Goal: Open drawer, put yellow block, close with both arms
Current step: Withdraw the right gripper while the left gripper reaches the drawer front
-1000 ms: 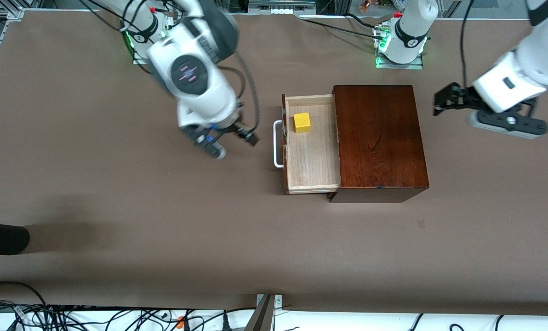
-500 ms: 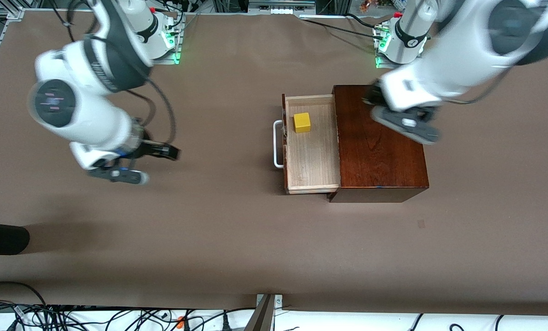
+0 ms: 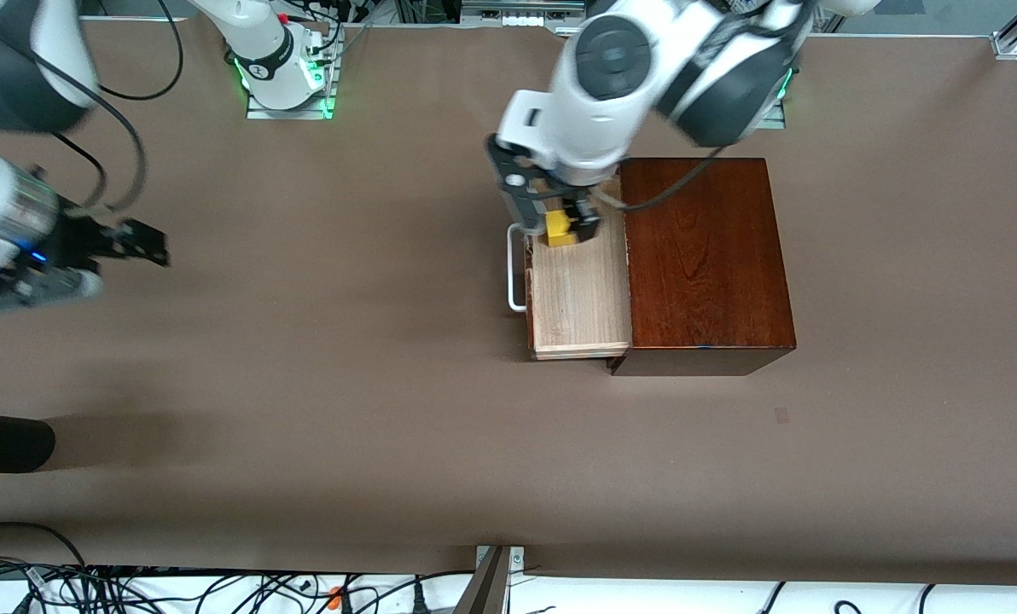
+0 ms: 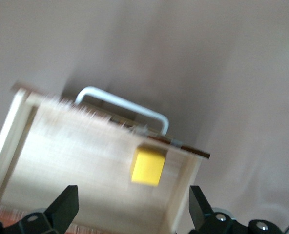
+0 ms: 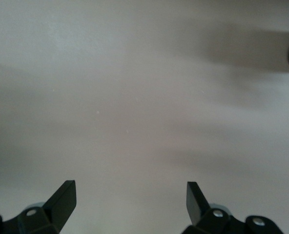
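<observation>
The drawer (image 3: 578, 298) stands pulled out of the reddish-brown wooden box (image 3: 705, 256), with its white handle (image 3: 514, 271) toward the right arm's end. The yellow block (image 3: 558, 227) lies in the drawer, in the corner by the drawer front that is farther from the front camera. My left gripper (image 3: 557, 217) hangs over the block, open and empty. In the left wrist view the block (image 4: 148, 166) lies on the pale wood ahead of the open gripper (image 4: 132, 209), with the handle (image 4: 122, 103) past it. My right gripper (image 3: 137, 243) is open and empty over bare table at the right arm's end; the right wrist view shows it (image 5: 131, 204) the same way.
A dark object (image 3: 5, 441) lies at the table's edge at the right arm's end, nearer the front camera, and casts a long shadow. Cables (image 3: 218, 588) run along the near edge. The arms' bases (image 3: 282, 60) stand at the table's edge farthest from the front camera.
My left arm swung from its end of the table across the box top to over the block in the drawer. My right arm drew away from the drawer to its end. Drawer and block stayed.
</observation>
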`<action>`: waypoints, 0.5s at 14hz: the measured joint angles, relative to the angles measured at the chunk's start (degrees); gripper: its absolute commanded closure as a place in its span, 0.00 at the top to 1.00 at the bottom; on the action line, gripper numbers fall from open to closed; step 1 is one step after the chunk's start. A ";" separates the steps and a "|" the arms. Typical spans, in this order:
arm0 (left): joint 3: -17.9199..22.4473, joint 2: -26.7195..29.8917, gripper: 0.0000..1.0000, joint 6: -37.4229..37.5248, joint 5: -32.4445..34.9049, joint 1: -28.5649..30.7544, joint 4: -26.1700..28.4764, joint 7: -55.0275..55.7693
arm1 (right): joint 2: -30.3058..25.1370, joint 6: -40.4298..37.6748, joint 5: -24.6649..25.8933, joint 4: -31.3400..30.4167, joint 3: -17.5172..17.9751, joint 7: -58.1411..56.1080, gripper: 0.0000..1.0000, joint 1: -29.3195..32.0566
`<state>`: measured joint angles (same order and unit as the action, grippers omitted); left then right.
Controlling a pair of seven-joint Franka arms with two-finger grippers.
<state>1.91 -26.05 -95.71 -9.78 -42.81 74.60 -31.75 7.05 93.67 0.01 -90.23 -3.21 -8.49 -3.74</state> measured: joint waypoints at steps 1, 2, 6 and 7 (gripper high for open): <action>-0.01 -1.60 1.00 -1.72 1.15 -1.60 -0.12 -3.15 | -1.85 -1.30 0.00 -0.03 -0.94 -0.30 1.00 0.34; -0.01 -3.19 1.00 -3.59 3.55 -3.31 -0.19 -5.76 | -3.48 -2.46 -0.01 -0.13 -1.82 -0.70 1.00 0.74; 0.06 -9.65 1.00 -11.61 8.19 -7.82 -0.40 -12.91 | -5.87 -3.96 -0.04 -1.34 -2.42 -0.84 1.00 2.56; 0.17 -11.09 1.00 -12.77 8.27 -7.84 -0.44 -14.55 | -5.80 -4.13 -0.05 -1.78 -2.42 -0.84 1.00 2.97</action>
<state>2.07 -37.14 -108.47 -1.51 -50.65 74.16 -46.31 1.25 89.54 -0.04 -92.02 -5.63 -9.33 -0.76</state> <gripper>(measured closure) 0.000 0.000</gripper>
